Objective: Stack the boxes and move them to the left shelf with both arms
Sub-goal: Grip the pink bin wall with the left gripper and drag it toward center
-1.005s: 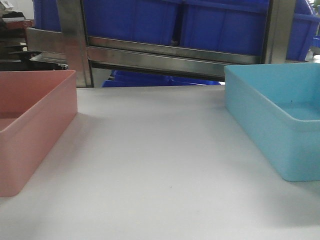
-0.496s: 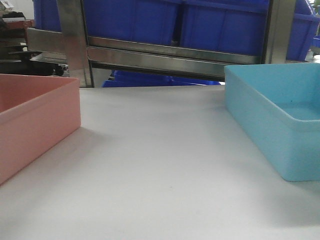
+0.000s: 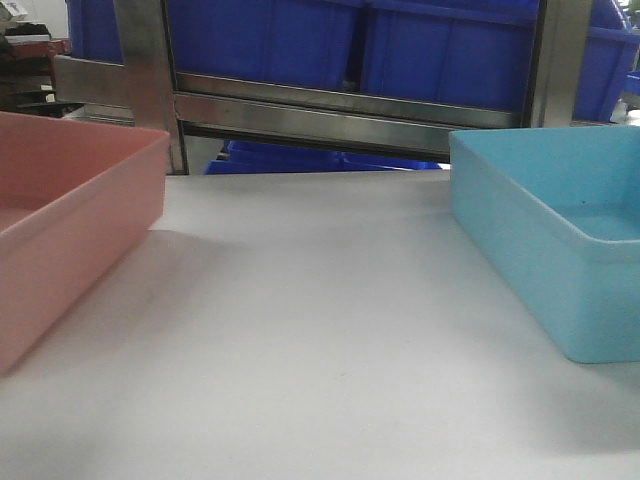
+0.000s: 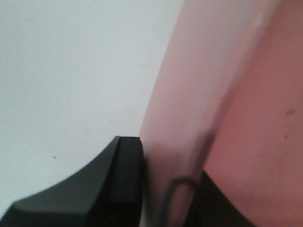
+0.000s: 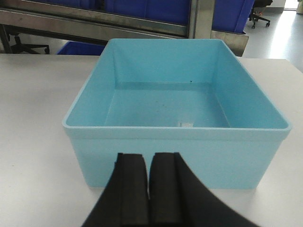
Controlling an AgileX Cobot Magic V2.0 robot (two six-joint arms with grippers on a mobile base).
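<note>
- Exterior front-facing view: the salmon-pink bin (image 3: 70, 230) is at the left edge. Its lower edge slants, and its far right corner seems raised off the white surface (image 3: 320, 330), with a soft shadow beside it. The sky-blue bin (image 3: 545, 250) rests flat on the surface at the right, well apart from the pink one. A steel rack (image 3: 330, 115) behind both carries dark blue bins (image 3: 270, 40).
- Left wrist-mounted view: the left fingers (image 4: 120, 189) are clamped on the salmon-pink bin's side wall. One black finger is on the outer face and the other shows dark on the inner side, with the wall pinched between them.
- Right wrist-mounted view: the right fingers (image 5: 132, 189) are pressed together with nothing between them. They are just in front of the sky-blue bin's near wall, and I cannot tell whether they touch it.
</note>
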